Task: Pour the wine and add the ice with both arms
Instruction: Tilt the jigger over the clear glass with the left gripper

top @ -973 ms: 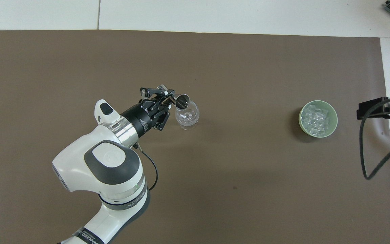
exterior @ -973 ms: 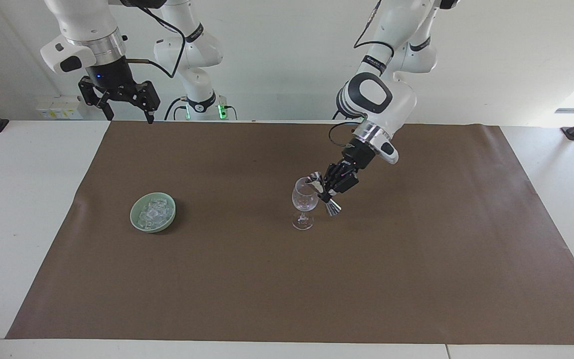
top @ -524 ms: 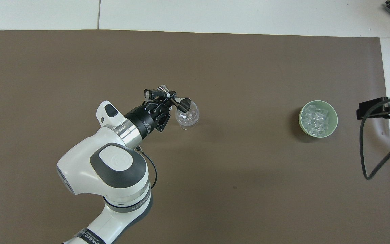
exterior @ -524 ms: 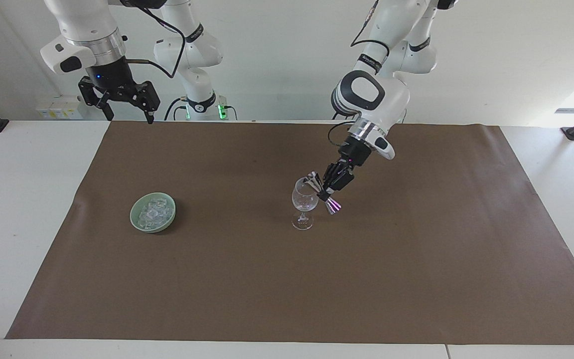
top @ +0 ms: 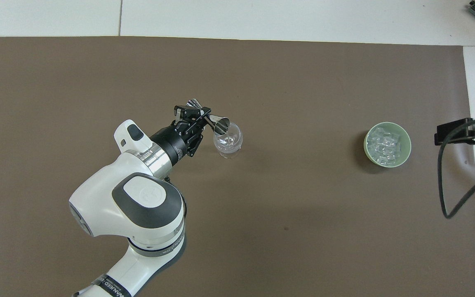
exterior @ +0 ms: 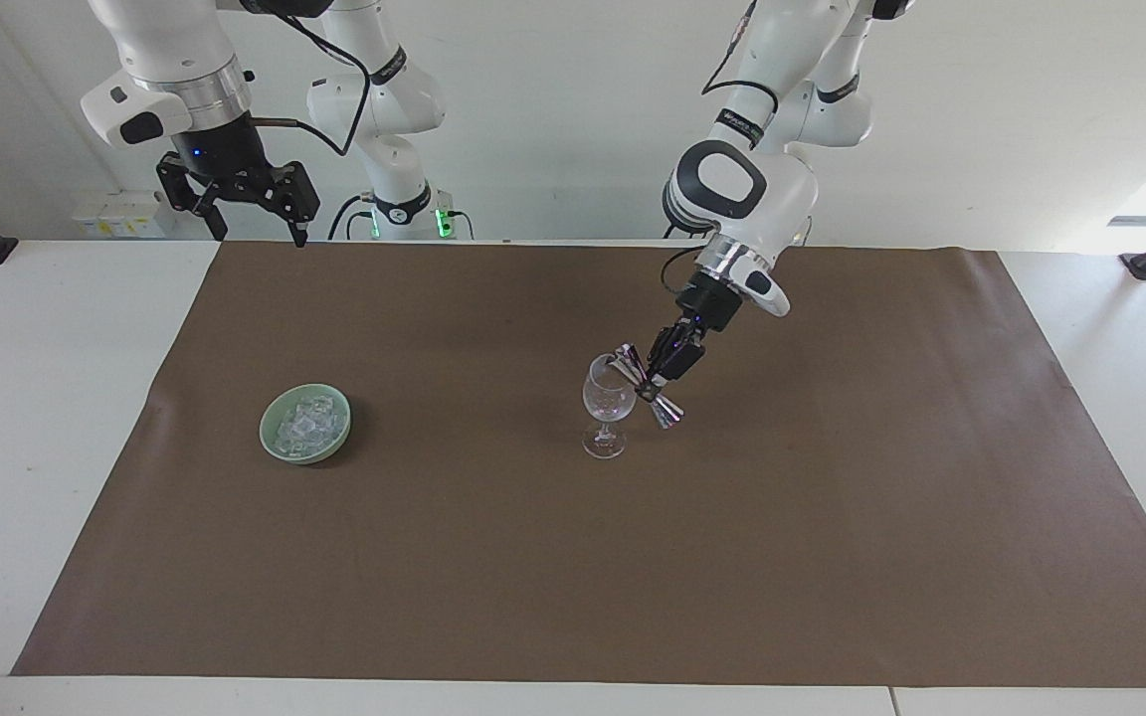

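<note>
ice [exterior: 305, 426]: heap of small clear chunks in pale green round bowl [exterior: 272, 445], on brown paper mat [exterior: 832, 557], toward right arm's end
wine glass [exterior: 608, 406]: clear, stemmed, upright, mid-mat
left gripper [exterior: 652, 382]: clenched on silver double-cone jigger [exterior: 649, 388], tilted over glass rim
right gripper [exterior: 253, 221]: fingers spread, holding nothing, waits over mat's right side

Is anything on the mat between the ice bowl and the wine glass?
Nothing visible: bare brown mat lies between the green bowl of ice and the wine glass.
</note>
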Robot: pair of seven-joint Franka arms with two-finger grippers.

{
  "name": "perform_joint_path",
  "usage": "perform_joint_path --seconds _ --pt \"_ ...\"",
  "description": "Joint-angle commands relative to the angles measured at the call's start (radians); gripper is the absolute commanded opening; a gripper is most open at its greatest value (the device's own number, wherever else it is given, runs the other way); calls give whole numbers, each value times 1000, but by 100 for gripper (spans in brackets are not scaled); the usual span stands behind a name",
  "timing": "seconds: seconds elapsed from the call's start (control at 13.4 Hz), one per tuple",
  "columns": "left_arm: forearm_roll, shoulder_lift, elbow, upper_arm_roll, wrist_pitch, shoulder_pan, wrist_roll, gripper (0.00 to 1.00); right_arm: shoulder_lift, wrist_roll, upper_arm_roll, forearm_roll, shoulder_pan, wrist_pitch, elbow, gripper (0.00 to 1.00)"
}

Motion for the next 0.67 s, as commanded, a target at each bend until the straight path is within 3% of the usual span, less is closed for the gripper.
perform_joint_path --seconds 0.0,0.6 --pt "19 27 36 10 45 -28 9 0 -16 -15 -4 18 0 -5 -15 100" --pt "72 40 49 10 100 -37 52 0 -16 -15 -4 18 0 -5 -15 100"
